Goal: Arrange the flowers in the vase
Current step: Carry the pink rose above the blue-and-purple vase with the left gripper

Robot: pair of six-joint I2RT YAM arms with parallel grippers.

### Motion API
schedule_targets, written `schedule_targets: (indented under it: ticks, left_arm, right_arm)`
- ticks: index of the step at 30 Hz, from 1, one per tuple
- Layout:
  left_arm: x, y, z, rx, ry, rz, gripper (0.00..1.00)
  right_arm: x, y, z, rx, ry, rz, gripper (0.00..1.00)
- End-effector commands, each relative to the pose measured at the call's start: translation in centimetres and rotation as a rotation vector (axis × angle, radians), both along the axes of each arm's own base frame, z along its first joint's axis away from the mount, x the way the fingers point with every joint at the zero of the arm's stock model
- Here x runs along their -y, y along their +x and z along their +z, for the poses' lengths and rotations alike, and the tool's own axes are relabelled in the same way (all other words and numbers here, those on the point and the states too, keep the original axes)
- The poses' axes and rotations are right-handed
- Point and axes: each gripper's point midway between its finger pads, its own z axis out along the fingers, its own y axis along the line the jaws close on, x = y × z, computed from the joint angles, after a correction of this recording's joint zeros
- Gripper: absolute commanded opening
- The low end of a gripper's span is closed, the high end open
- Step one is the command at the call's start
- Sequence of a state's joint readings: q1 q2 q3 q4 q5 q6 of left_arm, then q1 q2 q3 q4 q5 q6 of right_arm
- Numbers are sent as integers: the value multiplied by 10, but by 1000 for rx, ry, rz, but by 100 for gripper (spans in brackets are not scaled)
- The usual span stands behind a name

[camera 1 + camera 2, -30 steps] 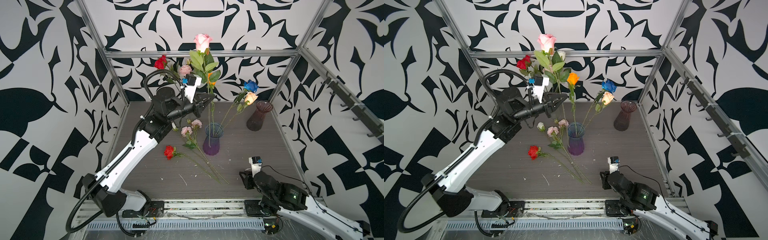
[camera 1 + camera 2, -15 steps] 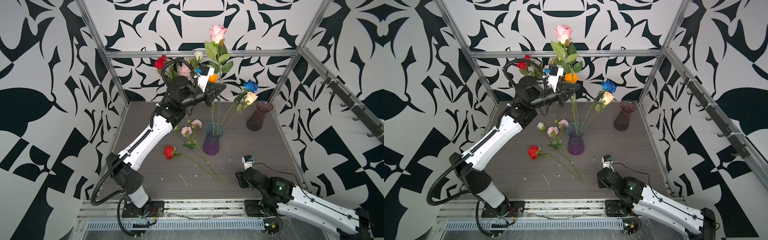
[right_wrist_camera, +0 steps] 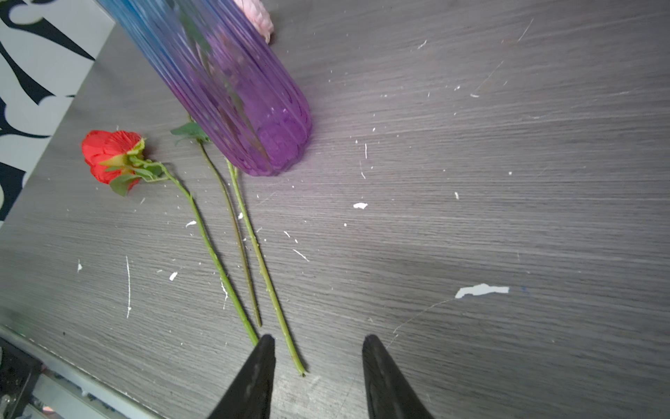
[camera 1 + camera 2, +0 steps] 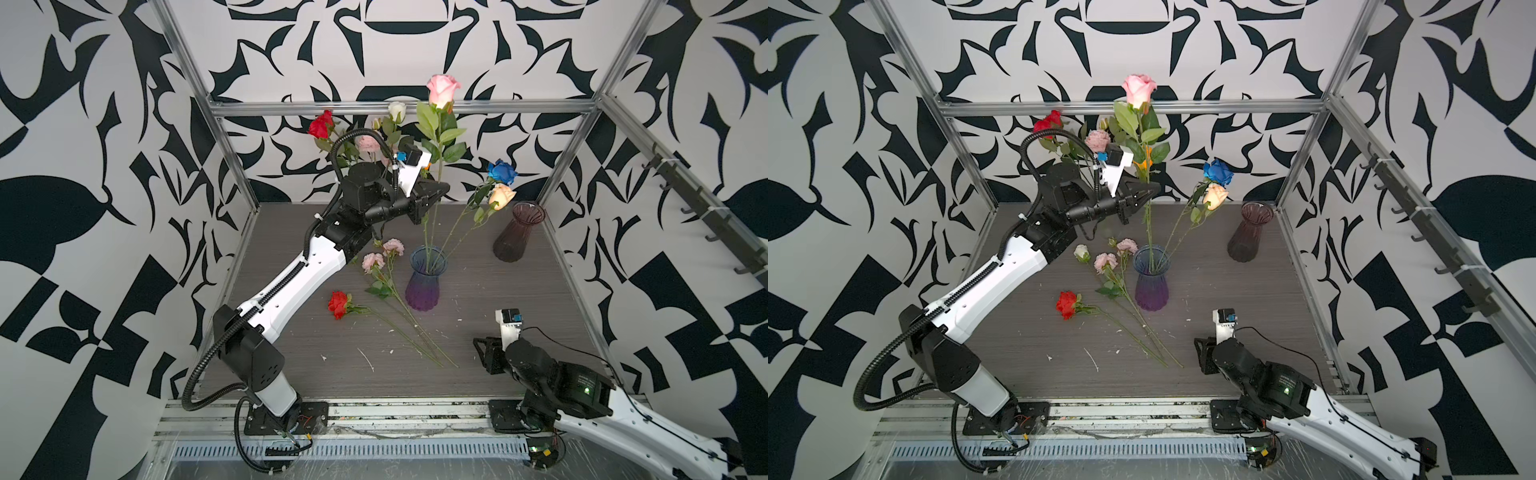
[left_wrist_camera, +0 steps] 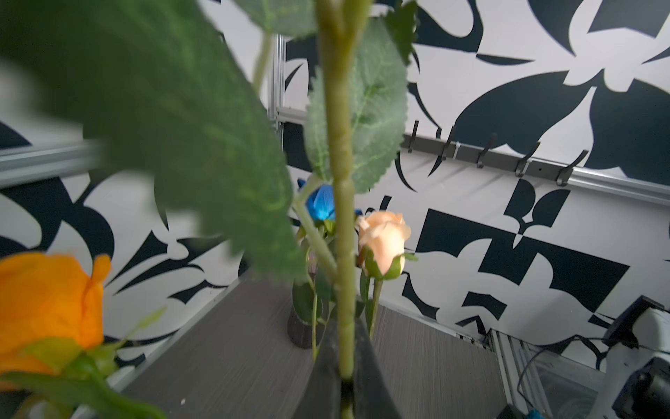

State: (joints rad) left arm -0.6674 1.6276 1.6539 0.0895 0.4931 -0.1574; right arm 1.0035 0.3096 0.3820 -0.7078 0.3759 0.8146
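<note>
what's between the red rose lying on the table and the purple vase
The two pale pink blooms' leafy stems lie flat between them, which shows in both top views.

A robotics lab test cell: a left arm point(image 4: 291, 286) and a right arm point(image 4: 590, 390) bolted to a metal base rail point(image 4: 395, 419) fronting a grey wood-grain worktop point(image 4: 478, 299), boxed in by an aluminium frame point(image 4: 399, 109) and walls point(image 4: 83, 137) printed with bold black-and-white shapes, a hook rack point(image 4: 702, 210) along one side

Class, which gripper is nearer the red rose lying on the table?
Right. The right gripper sits low at the stem end of the red rose; the left gripper is raised, shut on the pink rose.
</note>
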Motion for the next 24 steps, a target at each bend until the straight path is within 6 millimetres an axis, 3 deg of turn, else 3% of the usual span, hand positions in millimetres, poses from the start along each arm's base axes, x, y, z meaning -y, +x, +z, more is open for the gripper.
schedule_targets:
  ticks: [1, 10, 12, 22, 24]
  left_arm:
    - [-9, -8, 2, 1, -29, 9, 0]
    - [2, 12, -60, -205, 78, 38, 5]
    - [4, 15, -68, -232, 97, 43, 11]
    - [15, 16, -79, -314, 135, -6, 15]
    - [15, 16, -81, -318, 144, -4, 26]
  right_arm:
    - [6, 3, 0, 10, -6, -34, 43]
    - [5, 3, -1, -4, -30, -29, 43]
    - [5, 3, -1, -4, -32, -29, 44]
    - [5, 3, -1, -1, -29, -32, 44]
    - [5, 3, -1, -1, -29, -32, 44]
